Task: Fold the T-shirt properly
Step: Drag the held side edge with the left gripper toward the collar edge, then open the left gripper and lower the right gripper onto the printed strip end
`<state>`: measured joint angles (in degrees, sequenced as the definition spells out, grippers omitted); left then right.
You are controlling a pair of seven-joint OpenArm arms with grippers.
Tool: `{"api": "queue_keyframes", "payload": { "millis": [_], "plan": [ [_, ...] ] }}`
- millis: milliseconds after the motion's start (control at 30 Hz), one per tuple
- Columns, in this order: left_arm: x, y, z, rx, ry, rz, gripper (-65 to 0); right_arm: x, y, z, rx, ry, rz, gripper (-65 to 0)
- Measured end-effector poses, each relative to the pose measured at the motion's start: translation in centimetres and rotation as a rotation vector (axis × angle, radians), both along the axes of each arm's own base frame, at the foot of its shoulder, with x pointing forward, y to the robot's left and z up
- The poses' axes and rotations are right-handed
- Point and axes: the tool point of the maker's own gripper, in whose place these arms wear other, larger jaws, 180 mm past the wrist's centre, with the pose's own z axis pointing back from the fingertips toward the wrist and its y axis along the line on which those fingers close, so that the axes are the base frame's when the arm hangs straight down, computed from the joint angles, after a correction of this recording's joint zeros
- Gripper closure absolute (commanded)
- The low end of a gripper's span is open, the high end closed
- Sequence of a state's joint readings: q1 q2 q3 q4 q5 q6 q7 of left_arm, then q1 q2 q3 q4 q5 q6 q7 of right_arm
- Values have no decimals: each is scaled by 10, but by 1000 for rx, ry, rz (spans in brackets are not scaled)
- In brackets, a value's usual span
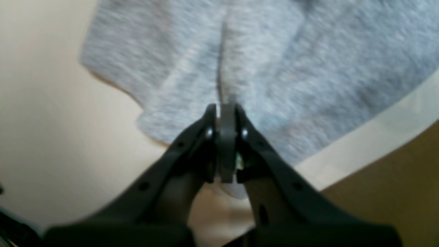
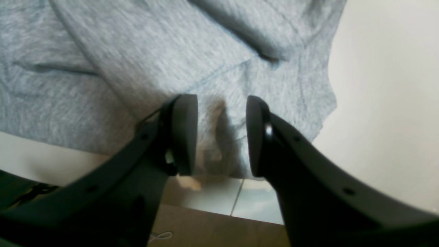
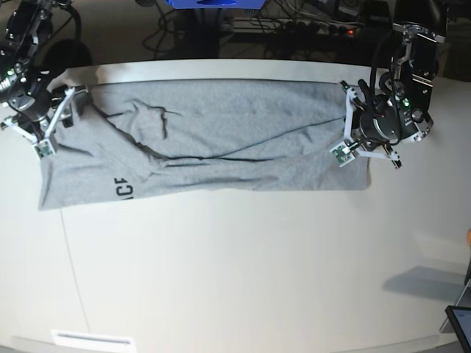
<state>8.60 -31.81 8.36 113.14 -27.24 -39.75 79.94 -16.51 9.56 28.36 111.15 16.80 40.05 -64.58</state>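
The heather-grey T-shirt (image 3: pixel 221 140) lies in a long band across the far half of the white table (image 3: pixel 221 265), with black lettering (image 3: pixel 123 188) peeking out at its near left edge. My left gripper (image 1: pixel 226 109) is shut on a raised pinch of the T-shirt (image 1: pixel 308 68) at the band's right end, where it shows in the base view (image 3: pixel 352 125). At the left end, my right gripper (image 2: pixel 221 133) stands open, its pads (image 2: pixel 185 133) either side of the T-shirt's (image 2: pixel 154 61) edge at the table rim, without pressing it. In the base view it sits at the shirt's left end (image 3: pixel 55 121).
Cables and a power strip (image 3: pixel 309 26) run behind the table's far edge. A white label strip (image 3: pixel 92 340) lies at the front left, and a dark device (image 3: pixel 460 323) pokes in at the bottom right corner. Floor (image 2: pixel 219 202) shows under the table rim.
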Motion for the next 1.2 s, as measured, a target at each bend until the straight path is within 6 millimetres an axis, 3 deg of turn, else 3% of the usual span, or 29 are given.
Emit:
{"api": "queue_keyframes", "payload": {
  "millis": [400, 533, 700, 1200],
  "plan": [
    [0, 27, 8, 85, 5, -17, 0, 0, 0, 0, 1, 0, -1, -215],
    [-2, 28, 7, 96, 12, -26, 0, 0, 1, 0, 5, -1, 0, -215],
    [-22, 8, -11, 84, 88, -106, 0, 0, 1, 0, 5, -2, 0, -215],
    [-22, 24, -6, 145, 98, -140, -3, 0, 1, 0, 5, -1, 0, -215]
  ]
}}
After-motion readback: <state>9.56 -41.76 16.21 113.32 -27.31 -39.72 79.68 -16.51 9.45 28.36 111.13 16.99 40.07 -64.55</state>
